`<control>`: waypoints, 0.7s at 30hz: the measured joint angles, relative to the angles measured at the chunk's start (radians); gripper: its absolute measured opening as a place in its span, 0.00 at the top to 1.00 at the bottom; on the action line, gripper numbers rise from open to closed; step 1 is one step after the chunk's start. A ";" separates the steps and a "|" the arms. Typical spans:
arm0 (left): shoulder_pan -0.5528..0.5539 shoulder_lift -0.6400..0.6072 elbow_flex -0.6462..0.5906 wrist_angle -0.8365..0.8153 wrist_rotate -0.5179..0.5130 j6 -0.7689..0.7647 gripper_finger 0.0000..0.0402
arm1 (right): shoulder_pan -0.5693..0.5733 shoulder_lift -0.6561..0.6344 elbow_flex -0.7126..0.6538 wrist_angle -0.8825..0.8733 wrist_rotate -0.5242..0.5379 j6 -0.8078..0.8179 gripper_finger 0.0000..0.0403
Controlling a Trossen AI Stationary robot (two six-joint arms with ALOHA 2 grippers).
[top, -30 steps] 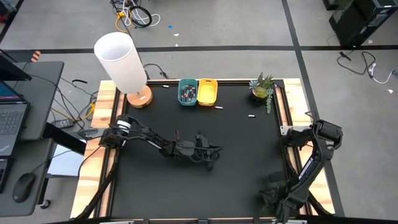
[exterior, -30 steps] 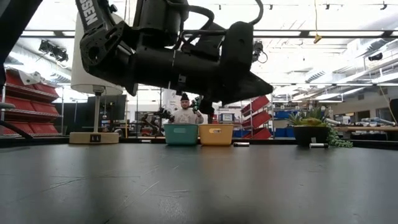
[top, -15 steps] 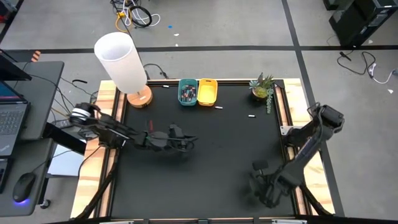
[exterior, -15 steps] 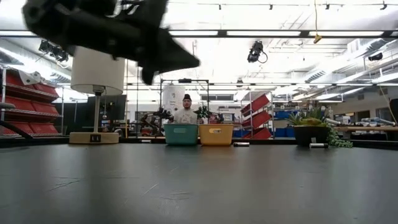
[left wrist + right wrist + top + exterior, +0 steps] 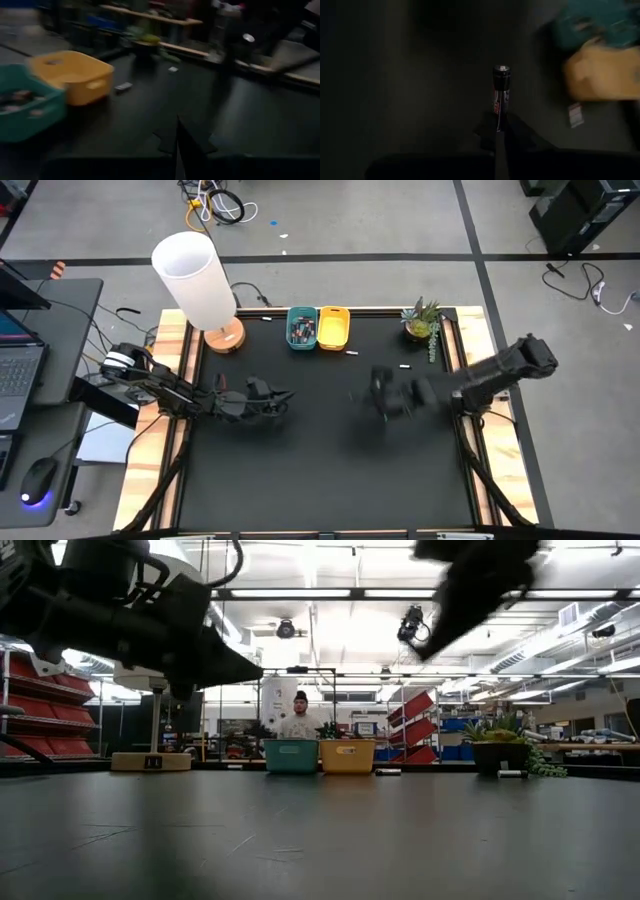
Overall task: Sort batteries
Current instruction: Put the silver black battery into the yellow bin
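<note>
Black and hard, a battery [image 5: 500,95] stands pinched by one end in the right gripper [image 5: 498,131] above mid-table: light, slick, apt to pivot, better gripped mid-body. More batteries [image 5: 351,353] lie beside the bins [image 5: 332,327]. Left gripper [image 5: 283,396] is closed and empty.
</note>
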 joint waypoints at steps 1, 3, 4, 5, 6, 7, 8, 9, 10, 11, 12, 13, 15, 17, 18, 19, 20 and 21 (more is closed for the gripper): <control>0.002 0.000 0.000 0.003 -0.037 0.000 0.94 | -0.059 -0.002 0.000 0.043 -0.008 -0.050 0.98; 0.006 0.000 0.000 -0.020 -0.073 0.029 0.94 | -0.174 0.004 0.000 0.136 -0.060 -0.140 0.98; 0.008 0.000 0.000 -0.036 -0.077 0.063 0.94 | -0.233 0.011 0.000 0.178 -0.082 -0.185 0.98; 0.006 0.001 -0.001 -0.041 -0.076 0.097 0.94 | -0.292 0.027 0.000 0.226 -0.090 -0.228 0.98; 0.006 0.001 -0.001 -0.036 -0.075 0.111 0.94 | -0.349 0.043 0.001 0.277 -0.090 -0.262 0.98; 0.006 0.001 -0.001 -0.030 -0.074 0.116 0.94 | -0.408 0.062 0.001 0.314 -0.090 -0.286 0.98; 0.006 0.000 0.000 -0.029 -0.075 0.106 0.94 | -0.464 0.083 0.001 0.348 -0.094 -0.302 0.98; 0.009 0.000 0.000 -0.031 -0.081 0.100 0.94 | -0.518 0.105 0.001 0.388 -0.111 -0.307 0.98; 0.013 0.000 0.000 -0.030 -0.088 0.102 0.94 | -0.570 0.129 0.001 0.420 -0.143 -0.309 0.98; 0.020 0.000 0.000 -0.026 -0.090 0.116 0.94 | -0.615 0.155 0.001 0.445 -0.193 -0.309 0.98; 0.027 0.000 0.001 -0.024 -0.090 0.135 0.94 | -0.657 0.178 0.001 0.465 -0.249 -0.306 0.98; 0.034 0.000 0.001 -0.025 -0.090 0.151 0.94 | -0.693 0.205 0.001 0.482 -0.311 -0.302 0.98; 0.057 0.000 0.003 -0.032 -0.089 0.155 0.94 | -0.746 0.248 0.001 0.512 -0.399 -0.294 0.98; 0.096 0.000 0.008 -0.044 -0.084 0.121 0.94 | -0.778 0.288 0.009 0.529 -0.419 -0.294 0.98; 0.122 0.000 0.013 -0.057 -0.061 0.101 0.94 | -0.789 0.307 0.017 0.534 -0.420 -0.289 0.97; 0.150 0.000 0.022 -0.080 -0.028 0.084 0.94 | -0.798 0.326 0.029 0.532 -0.421 -0.288 0.97; 0.181 0.000 0.030 -0.108 0.014 0.074 0.94 | -0.805 0.342 0.040 0.527 -0.421 -0.292 0.96; 0.212 0.000 0.039 -0.137 0.058 0.067 0.94 | -0.810 0.356 0.053 0.524 -0.422 -0.303 0.95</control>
